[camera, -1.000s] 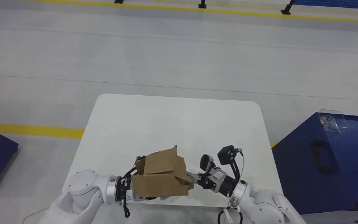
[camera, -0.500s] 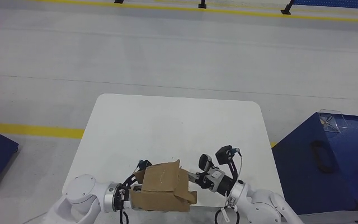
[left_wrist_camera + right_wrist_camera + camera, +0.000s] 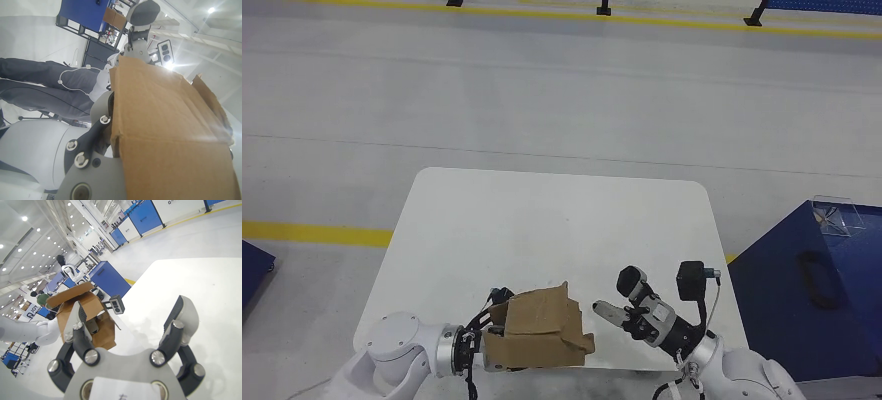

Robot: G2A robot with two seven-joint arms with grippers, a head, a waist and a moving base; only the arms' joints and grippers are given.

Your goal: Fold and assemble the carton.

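Your right tool has backed off the carton and now hangs wide open just beside its loose end flap, so that fold looks unfinished. The left tool keeps the carton clamped at the counter's near edge. On going back in, mind the raised top flap; the blue cabinet stands well apart.

Carton: recorded as plain, uniform brown cardboard. Table: plain white. Right gripper: pale grey finger shells, black ribbed pads, black linkages, silver bolts. Floor: light grey, crossed by a yellow stripe. Cabinet: solid blue.
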